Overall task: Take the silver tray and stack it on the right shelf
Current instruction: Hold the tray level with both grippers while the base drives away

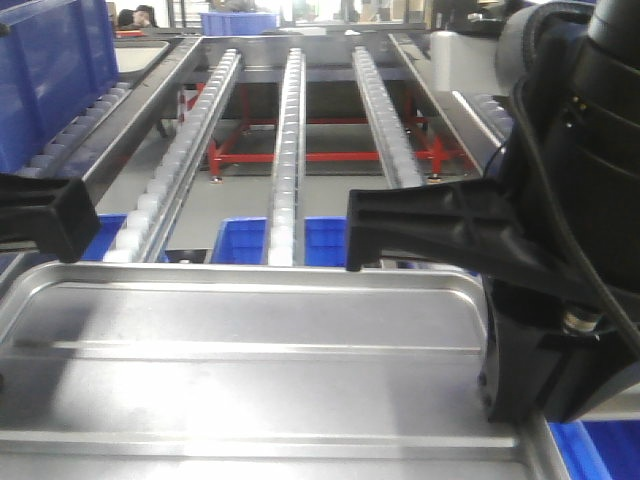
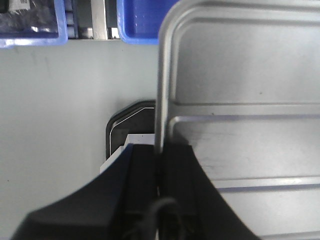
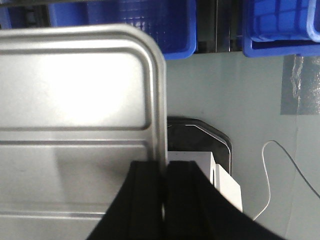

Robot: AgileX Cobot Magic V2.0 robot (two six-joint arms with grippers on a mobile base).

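Observation:
The silver tray (image 1: 250,370) fills the foreground of the front view, held level by both arms, its ridges running across. My left gripper (image 2: 160,147) is shut on the tray's left rim (image 2: 161,75); in the front view it shows as a black block (image 1: 62,218) at the left. On the opposite rim (image 3: 161,100), my right gripper (image 3: 164,165) is shut too, and it reaches in from the right (image 1: 375,232) in the front view. The right shelf (image 1: 288,150), with lanes of white rollers sloping away, lies just beyond the tray's far edge.
Blue bins (image 1: 240,240) sit under the rack's near end, and a red frame (image 1: 330,156) is below it. A large blue crate (image 1: 50,70) stands on the rack to the left. A white cable (image 3: 267,170) lies on the grey floor.

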